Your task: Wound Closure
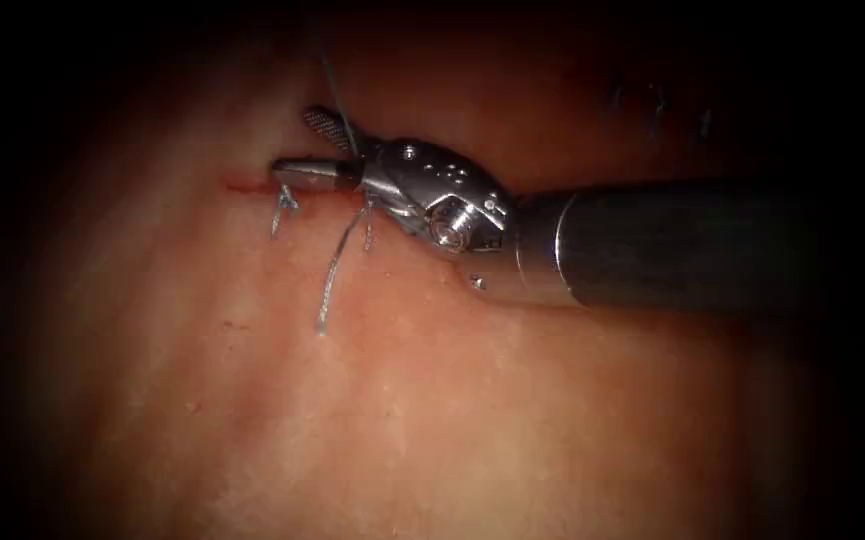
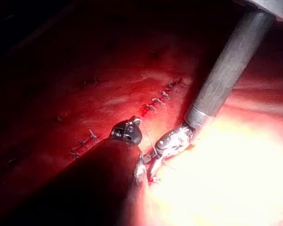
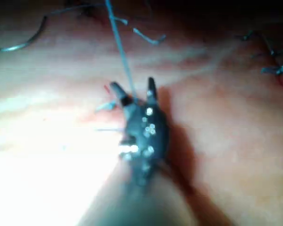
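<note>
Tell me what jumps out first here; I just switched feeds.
The right arm's pincer stands open at the cut, a taut strand of thread running up between its jaws. Cut ends of thread trail from the stitches just below it. In the right wrist view the needle lies loose on the tissue, away from the pincer.

Thread (image 1: pixel 340 112) taut between open right tool (image 1: pixel 302 145) fingers; cut ends (image 1: pixel 330 280) beside cut (image 1: pixel 247 185)

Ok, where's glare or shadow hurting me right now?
Endoscope view: dark round the edges; right end effector lit, open astride the thread, holding nothing. Left wrist view: glare hides the tissue; left end effector shadowed, its hold unclear. Right wrist view: glare again; needle apparently lying on tissue.
</note>
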